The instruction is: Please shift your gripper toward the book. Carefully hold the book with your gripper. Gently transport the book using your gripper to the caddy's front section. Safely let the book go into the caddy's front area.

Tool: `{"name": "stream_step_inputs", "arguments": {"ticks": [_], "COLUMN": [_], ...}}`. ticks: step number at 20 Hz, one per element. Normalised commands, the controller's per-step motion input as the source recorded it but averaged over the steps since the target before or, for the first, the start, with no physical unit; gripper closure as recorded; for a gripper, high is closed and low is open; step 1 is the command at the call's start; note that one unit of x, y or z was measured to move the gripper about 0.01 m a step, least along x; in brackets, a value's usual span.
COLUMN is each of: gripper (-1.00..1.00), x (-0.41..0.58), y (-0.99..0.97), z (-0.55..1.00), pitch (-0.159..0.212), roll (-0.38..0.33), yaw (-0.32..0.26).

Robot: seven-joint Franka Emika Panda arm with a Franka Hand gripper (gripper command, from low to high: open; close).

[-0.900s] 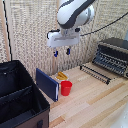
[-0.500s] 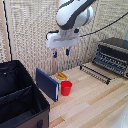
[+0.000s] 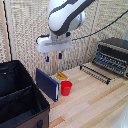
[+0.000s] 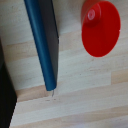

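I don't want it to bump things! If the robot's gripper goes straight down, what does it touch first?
Probably the top edge of the thin dark navy-blue book, standing upright below the open gripper. The round red cup sits close beside, so depth is uncertain.

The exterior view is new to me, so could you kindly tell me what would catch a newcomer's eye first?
The white arm's end effector hangs in the air above the wooden table, holding nothing. Beneath it a navy book stands on edge, with a bright red cup close beside it on the exterior view's right. A large black caddy fills that view's lower left, and a dark toaster oven sits at its right.
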Motion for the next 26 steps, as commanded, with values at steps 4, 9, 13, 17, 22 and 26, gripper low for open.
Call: {"name": "stream_step_inputs", "arguments": {"ticks": [4, 9, 13, 17, 22, 26], "gripper": [-1.00, -1.00, -1.00, -1.00, -1.00, -1.00], "x": [0.265, 0.327, 0.331, 0.302, 0.275, 0.209], "y": [0.21, 0.04, 0.00, 0.00, 0.00, 0.00], "z": [-0.18, -0.24, -0.28, -0.30, -0.28, -0.25], "pitch": [-0.007, -0.002, 0.000, 0.000, 0.004, 0.022], "roll": [-0.019, -0.001, 0.000, 0.000, 0.001, 0.001], "yaw": [0.143, 0.161, 0.139, 0.100, 0.070, 0.068]}}
